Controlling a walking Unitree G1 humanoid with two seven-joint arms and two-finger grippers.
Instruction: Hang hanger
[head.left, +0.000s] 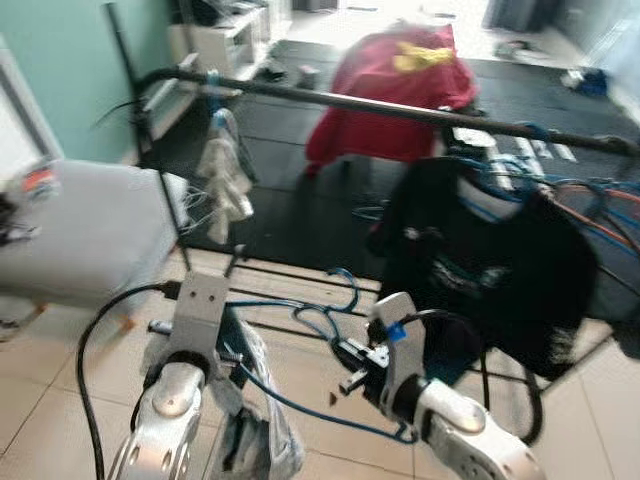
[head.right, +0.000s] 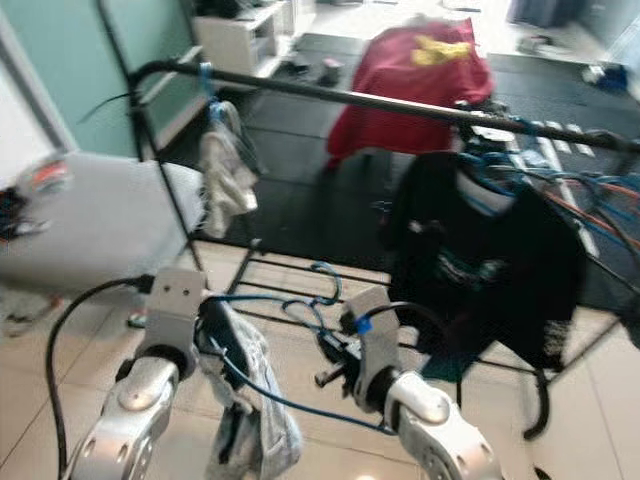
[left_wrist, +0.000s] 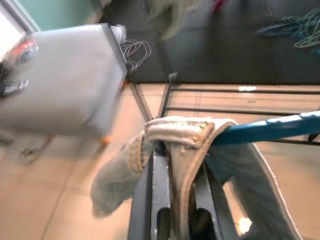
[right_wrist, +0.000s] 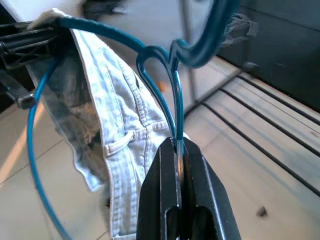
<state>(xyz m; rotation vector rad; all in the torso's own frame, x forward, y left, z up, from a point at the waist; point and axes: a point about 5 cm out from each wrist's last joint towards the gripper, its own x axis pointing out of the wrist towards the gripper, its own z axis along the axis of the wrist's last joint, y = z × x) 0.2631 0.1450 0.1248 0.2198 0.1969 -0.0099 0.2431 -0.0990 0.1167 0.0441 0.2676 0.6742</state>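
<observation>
Gripping a blue wire hanger (right_wrist: 165, 75) close in front of the body: right pincer (right_wrist: 179, 150) clamped shut on the wire just below the hook, left pincer (left_wrist: 172, 165) closed on the waistband of the pale denim garment (right_wrist: 120, 135) draped over the hanger's far shoulder. Held low, below the level of the rail, with the hanger's long axis running roughly crosswise between the two pincers and the hook (head.left: 345, 285) curling up and forward toward the rack. Thin, glossy blue wire, bent rather than straight; the garment sagging from it in a faded, washed-out fold toward the tiled floor (head.left: 60, 400).

Just beyond and above, the black clothes rail (head.left: 400, 108) crossing the view at a slant, higher on the robot's left. Likely next step, judged from this pose: raising the right pincer, the nearer one to the hook, up and forward so the hook's opening clears the rail and drops over it. Free stretch of rail between a pale rag (head.left: 225, 180) hanging toward the left and a black T-shirt (head.left: 490, 265) on the right, next to a tangle of other blue and orange hangers (head.left: 580, 205).

Farther back, dark mat (head.left: 290, 180), and a red cloth (head.left: 400, 85) draped over something.
</observation>
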